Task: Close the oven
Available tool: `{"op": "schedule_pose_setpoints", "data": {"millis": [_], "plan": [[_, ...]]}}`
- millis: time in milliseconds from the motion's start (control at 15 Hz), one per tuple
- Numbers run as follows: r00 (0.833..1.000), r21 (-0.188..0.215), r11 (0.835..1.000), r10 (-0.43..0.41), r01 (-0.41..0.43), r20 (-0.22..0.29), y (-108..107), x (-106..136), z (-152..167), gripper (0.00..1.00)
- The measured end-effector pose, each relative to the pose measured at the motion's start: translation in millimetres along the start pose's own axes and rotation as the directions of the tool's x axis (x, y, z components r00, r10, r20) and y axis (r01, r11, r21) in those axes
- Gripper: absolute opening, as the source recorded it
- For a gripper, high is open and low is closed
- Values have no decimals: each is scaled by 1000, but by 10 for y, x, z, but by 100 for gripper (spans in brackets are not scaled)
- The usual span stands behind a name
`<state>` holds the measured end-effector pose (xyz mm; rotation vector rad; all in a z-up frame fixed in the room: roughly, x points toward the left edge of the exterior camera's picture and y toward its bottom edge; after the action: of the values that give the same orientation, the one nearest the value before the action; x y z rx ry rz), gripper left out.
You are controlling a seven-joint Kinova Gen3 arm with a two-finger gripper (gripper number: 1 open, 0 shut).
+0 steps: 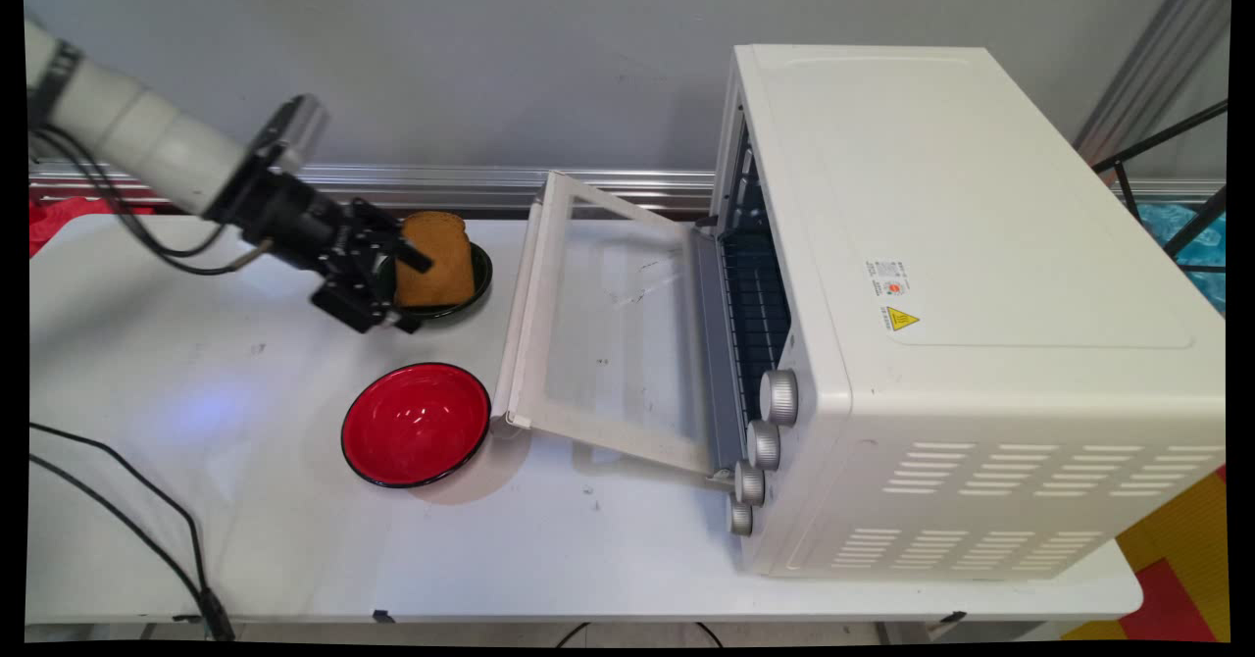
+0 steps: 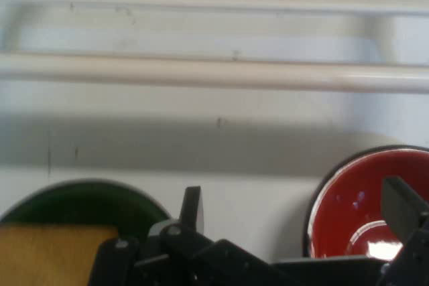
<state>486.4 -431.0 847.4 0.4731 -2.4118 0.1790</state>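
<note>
Item: black two-finger gripper (image 1: 402,289), fingers spread, nothing held. Posn: low over table (image 1: 196,500), at left rim of green plate (image 1: 480,267). Nearest obj: bread slice (image 1: 434,258), lying on that plate, just to gripper's right in main view, to one side of the fingers in hand view. Adj.: red bowl (image 1: 416,425) near side; toaster oven (image 1: 971,314) w/ door (image 1: 608,333) dropped open, further right.

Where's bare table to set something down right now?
The left table is bare, bordered by the cable and red bowl; so is the front strip below the oven door. It is crowded between gripper, bread on its green plate, and the door.
</note>
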Motion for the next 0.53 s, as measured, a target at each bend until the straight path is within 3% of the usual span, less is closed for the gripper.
{"op": "schedule_pose_setpoints", "data": {"millis": [533], "plan": [[988,-43,987,153,-153,-4,-354,152,600,100]]}}
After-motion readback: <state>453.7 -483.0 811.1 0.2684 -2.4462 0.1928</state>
